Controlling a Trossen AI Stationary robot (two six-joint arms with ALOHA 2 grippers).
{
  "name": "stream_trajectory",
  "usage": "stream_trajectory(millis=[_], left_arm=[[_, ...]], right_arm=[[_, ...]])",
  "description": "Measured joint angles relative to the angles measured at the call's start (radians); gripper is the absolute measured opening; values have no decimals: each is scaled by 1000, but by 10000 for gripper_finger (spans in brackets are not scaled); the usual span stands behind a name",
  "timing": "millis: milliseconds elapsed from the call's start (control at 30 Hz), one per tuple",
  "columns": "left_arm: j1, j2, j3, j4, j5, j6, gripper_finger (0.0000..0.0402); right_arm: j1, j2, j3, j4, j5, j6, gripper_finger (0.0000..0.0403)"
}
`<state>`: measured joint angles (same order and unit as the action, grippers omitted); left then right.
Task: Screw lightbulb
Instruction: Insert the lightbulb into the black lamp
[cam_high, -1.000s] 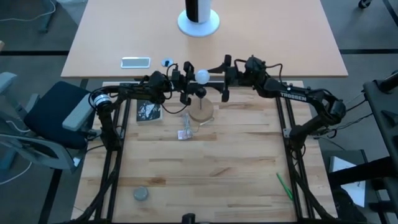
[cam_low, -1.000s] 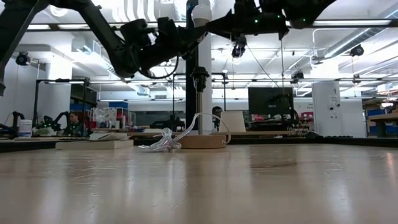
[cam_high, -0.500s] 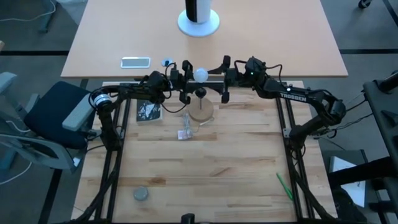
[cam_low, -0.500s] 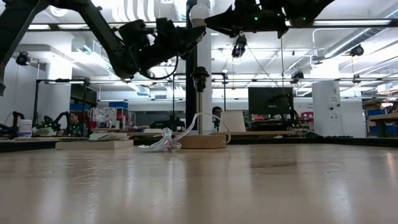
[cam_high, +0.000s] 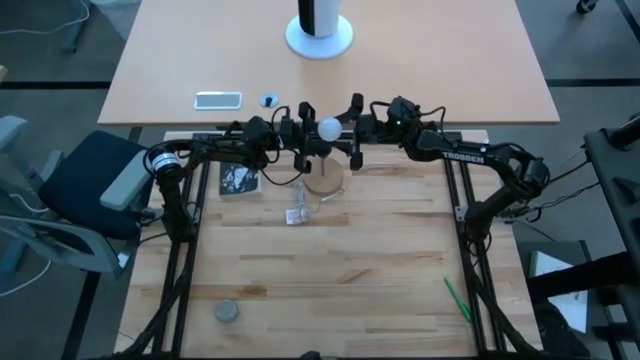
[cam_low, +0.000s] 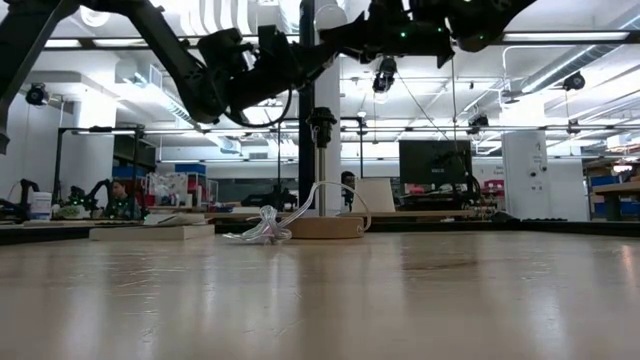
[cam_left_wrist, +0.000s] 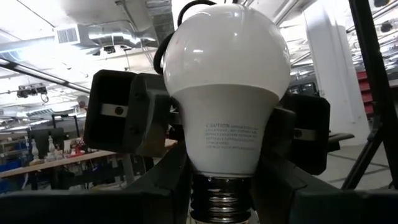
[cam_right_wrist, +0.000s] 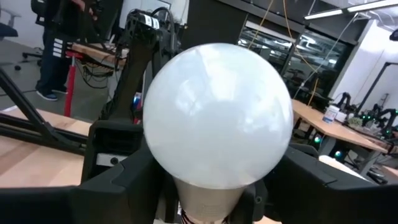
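Both arms reach in level from either side and meet over the far middle of the table (cam_high: 330, 260), high above the black socket (cam_low: 321, 120) on its wooden disc (cam_high: 323, 181). The left gripper (cam_high: 303, 132) pinches the lightbulb (cam_high: 330, 127) low down, by the neck just above the screw base. The right gripper (cam_high: 352, 125) has its fingers spread, one on each side of the globe.

The high view shows only the white globe between the dark fingers. The left wrist view shows the threaded base and print on the bulb, with the right gripper's pads (cam_left_wrist: 127, 112) behind it.

Compared with a second ago, the right gripper has moved left, closing in around the bulb; the bulb has barely shifted.
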<state>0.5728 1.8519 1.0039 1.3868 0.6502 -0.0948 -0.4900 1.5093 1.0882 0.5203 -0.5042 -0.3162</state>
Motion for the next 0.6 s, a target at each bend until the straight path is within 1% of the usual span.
stream_trajectory(millis=[133, 333, 467, 533, 600], left_arm=[[0, 0, 0, -5, 2, 10, 118], [-6, -5, 2, -73, 1, 83, 118], [-6, -5, 1, -83, -9, 76, 119], [-6, -5, 0, -87, -22, 75, 140], [-7, -1, -2, -118, -31, 80, 166]], right_arm=[[1, 0, 0, 7, 1, -4, 216], [-1, 1, -2, -6, 1, 8, 165], [-8, 1, -2, -4, 11, 43, 161], [-10, 1, -2, -3, 21, 69, 159], [-14, 1, 1, 39, 39, 97, 146]])
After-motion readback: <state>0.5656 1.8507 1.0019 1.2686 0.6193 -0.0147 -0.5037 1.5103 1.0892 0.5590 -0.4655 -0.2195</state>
